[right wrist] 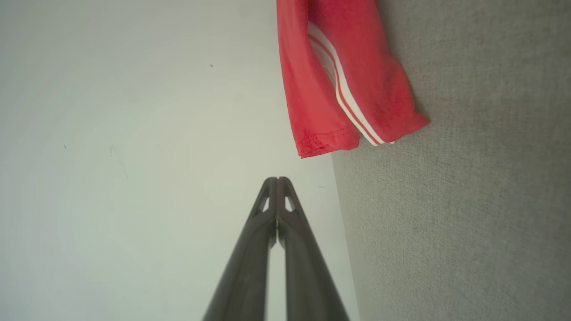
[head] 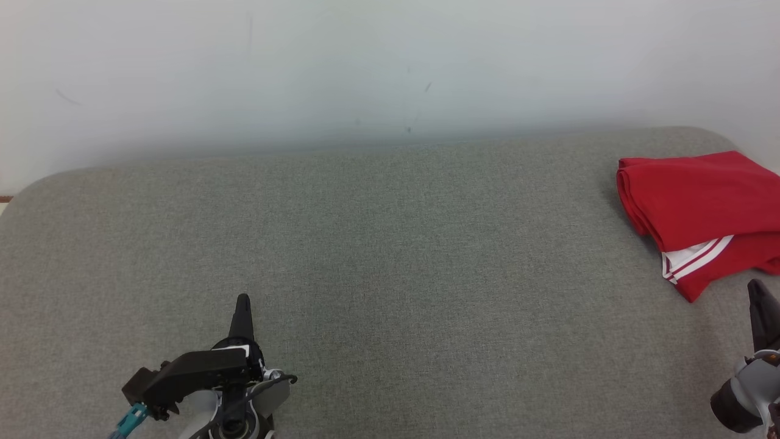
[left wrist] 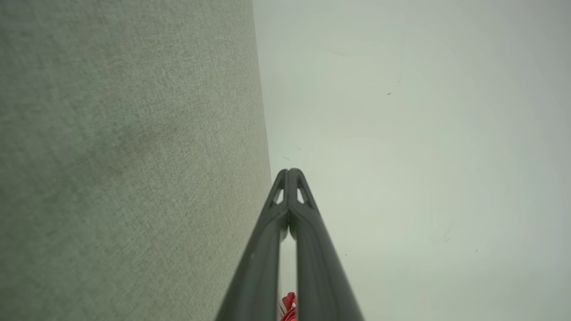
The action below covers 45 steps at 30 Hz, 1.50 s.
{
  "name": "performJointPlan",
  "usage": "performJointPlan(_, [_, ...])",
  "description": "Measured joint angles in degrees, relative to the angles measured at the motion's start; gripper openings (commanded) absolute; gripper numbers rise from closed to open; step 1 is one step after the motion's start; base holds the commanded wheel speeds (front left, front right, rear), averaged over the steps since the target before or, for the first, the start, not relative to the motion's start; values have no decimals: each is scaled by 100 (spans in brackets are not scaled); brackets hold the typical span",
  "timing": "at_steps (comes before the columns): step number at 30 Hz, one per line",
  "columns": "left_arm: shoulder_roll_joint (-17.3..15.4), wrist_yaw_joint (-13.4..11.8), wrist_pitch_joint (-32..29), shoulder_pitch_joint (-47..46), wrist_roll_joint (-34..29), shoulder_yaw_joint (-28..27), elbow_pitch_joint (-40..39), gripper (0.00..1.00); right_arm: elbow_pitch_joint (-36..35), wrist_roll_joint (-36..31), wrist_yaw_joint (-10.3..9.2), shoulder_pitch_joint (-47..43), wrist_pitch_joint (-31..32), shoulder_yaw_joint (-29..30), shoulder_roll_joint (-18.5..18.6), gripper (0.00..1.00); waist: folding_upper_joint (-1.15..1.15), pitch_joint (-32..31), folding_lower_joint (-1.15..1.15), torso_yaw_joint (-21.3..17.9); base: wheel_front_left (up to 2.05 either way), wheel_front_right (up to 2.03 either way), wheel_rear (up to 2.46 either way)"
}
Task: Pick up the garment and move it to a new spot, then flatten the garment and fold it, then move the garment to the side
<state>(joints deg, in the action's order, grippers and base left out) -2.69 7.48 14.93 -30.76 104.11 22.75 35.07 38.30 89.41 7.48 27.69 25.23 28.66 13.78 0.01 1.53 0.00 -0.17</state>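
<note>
Head view, left to right: left gripper (head: pixel 242 300), jaws clenched on nothing, is hovering over the grey upholstered surface (head: pixel 390 256), well apart from the garment. Folded red garment (head: pixel 688 201) is lying at the far right. Right gripper (head: pixel 757 286), likewise clenched empty, is pointing at its white-striped hem, near it.

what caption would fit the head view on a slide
Folded red garment at the far right of the grey padded surface; left gripper and right gripper, both shut, clear of it.
</note>
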Motion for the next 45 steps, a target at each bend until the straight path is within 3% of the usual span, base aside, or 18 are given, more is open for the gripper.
performJointPlan(45, [-1,0,1,0,0,0,0,0,0,10,0,0,-1,-9,3,0,0,0,0,0,0,0,0])
